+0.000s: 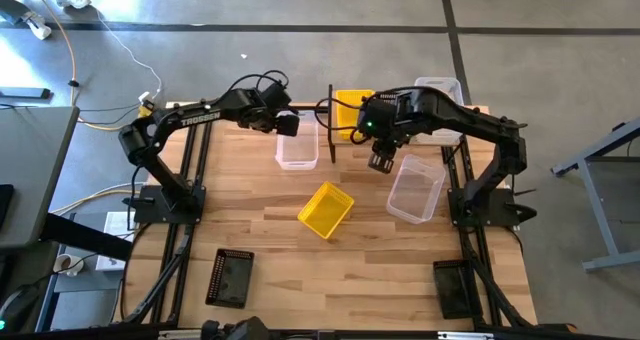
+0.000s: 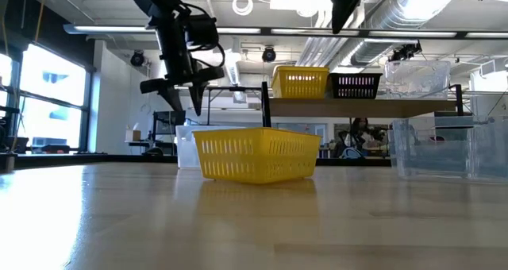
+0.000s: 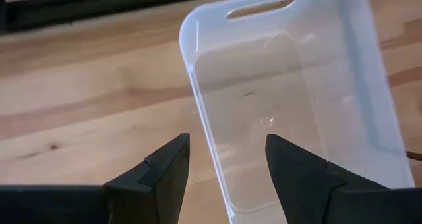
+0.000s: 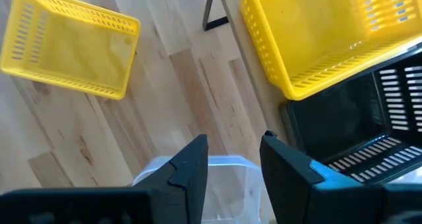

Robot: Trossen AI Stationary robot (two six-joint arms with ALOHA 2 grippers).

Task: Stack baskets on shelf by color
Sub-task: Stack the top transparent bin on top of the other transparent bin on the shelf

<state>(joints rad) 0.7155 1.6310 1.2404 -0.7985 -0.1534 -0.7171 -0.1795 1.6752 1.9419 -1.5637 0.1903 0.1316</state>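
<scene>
A clear basket point(image 1: 297, 146) stands on the table to the left of the shelf point(image 1: 330, 130). My left gripper point(image 3: 227, 159) hovers open just above it, one finger on each side of its long wall point(image 3: 206, 135), not touching. My right gripper point(image 4: 234, 159) hangs open high over a second clear basket point(image 1: 415, 187) at the right and holds nothing. A yellow basket point(image 1: 326, 209) sits mid-table and a black basket point(image 1: 230, 277) lies near the front left. On the shelf plank point(image 2: 349, 106) stand a yellow basket point(image 2: 300, 82), a black basket point(image 2: 355, 85) and a clear basket point(image 2: 415, 77).
The shelf's black post point(image 4: 211, 13) rises between the left clear basket and the shelf's yellow basket. Bare wood lies between the mid-table yellow basket and the table's near edge point(image 1: 350, 320). The black arm frames point(image 1: 180, 200) flank the table on both sides.
</scene>
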